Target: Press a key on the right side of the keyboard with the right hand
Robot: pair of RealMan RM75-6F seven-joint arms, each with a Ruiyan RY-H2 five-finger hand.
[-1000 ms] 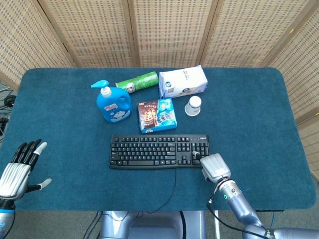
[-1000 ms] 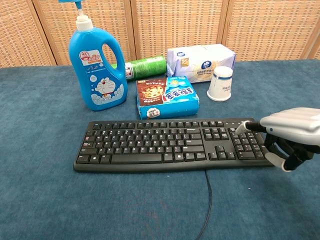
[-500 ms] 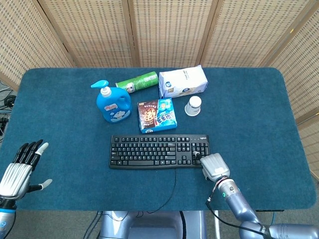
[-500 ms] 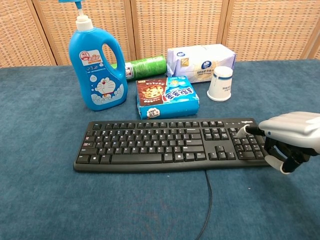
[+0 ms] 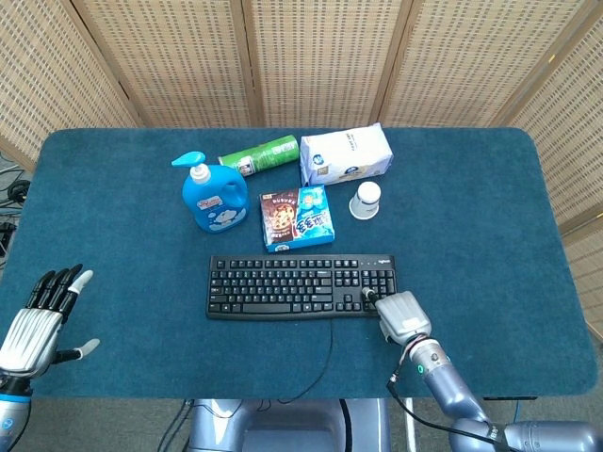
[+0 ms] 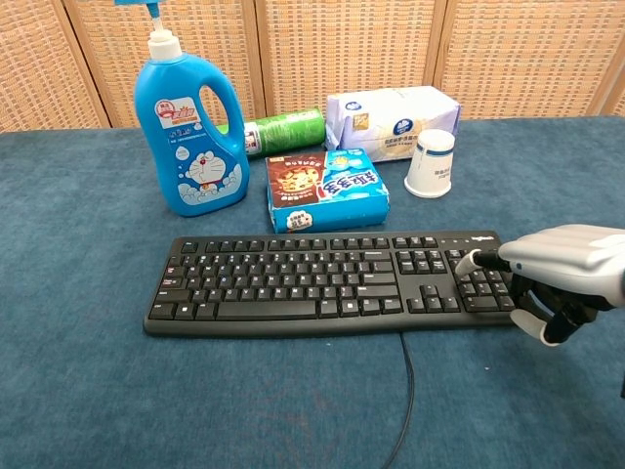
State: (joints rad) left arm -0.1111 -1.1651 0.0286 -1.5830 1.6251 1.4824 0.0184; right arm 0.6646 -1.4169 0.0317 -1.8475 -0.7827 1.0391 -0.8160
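1. Keyboard (image 5: 301, 286) lies flat on the blue desk (image 5: 471, 217), near the front edge, long axis running left to right across the robot's front. Cable trails off the near side toward the desk edge.
2. Right hand (image 6: 564, 269) sits at the keyboard's right end, over the number-pad block. One extended finger points leftward with its tip on or just above the keys there; the chest view suggests contact but I cannot tell whether a key is depressed. The remaining fingers (image 6: 547, 318) are curled under the palm, holding nothing.
3. Key relation: the target keys lie directly under and just left of the extended fingertip, so the coming move looks like a short downward press, not a reach. The right hand is by far the nearer one.
4. Left hand (image 5: 36, 320) is well apart, off the front-left corner of the desk, fingers spread wide and empty.
5. Behind the keyboard: blue pump bottle (image 6: 191, 127), green can (image 6: 283, 131) lying on its side, snack box (image 6: 326, 189), white bag (image 6: 391, 122), upturned paper cup (image 6: 431, 163). None is close to the pressing finger.
6. Judgement: press is in hand or imminent; risk is striking two adjacent keys.
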